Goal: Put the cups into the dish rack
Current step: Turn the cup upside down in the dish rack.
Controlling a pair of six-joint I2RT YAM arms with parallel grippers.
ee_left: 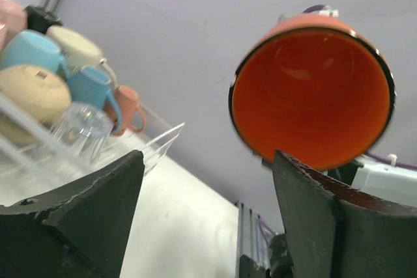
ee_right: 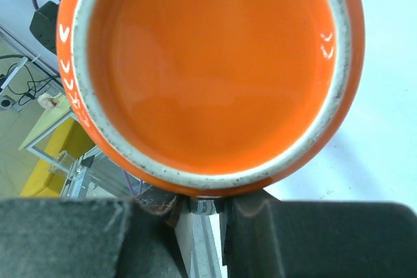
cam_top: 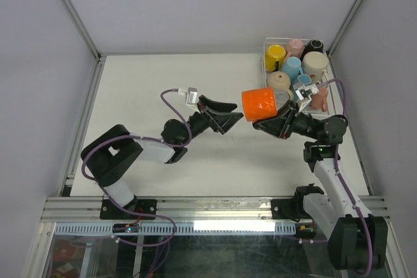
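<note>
While right end effector (cam_top: 281, 113) clamps orange mug (cam_top: 259, 104), left end effector (cam_top: 237, 111) gapes nearby.

The table (cam_top: 163, 76) is a flat, off-white rectangle with pale panels (cam_top: 195, 4) standing along its left, far and right sides. A metal rail (cam_top: 215, 209) runs along the near edge. The rack (cam_top: 266, 56) stands directly on the top in the far right corner, close against the far and right panels. It is clear with thin pale edges. In the left wrist view its see-through wall meets the white surface.
</note>
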